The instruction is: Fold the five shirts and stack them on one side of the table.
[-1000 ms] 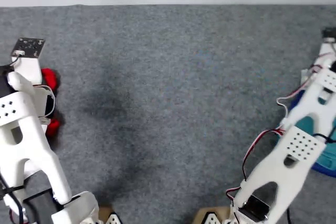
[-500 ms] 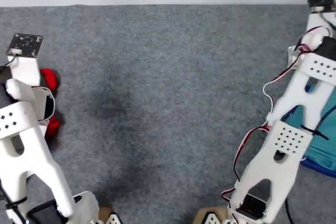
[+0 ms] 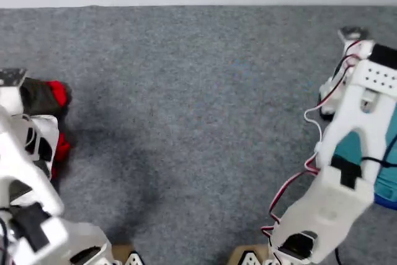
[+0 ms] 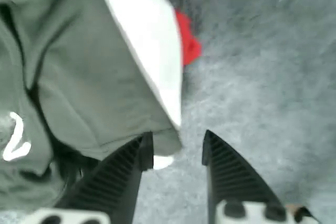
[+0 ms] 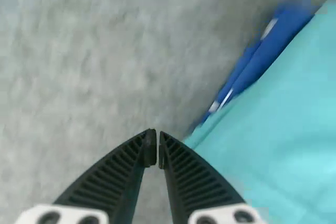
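one teal shirt (image 5: 283, 145) beside closed right gripper (image 5: 157, 136); left gripper (image 4: 177, 137) parted

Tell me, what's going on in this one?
At one side of the table, the left gripper is open at the edge of a grey shirt heaped with a white shirt and a red shirt. At the other side, the right gripper is shut and empty beside a teal shirt lying on a blue shirt.
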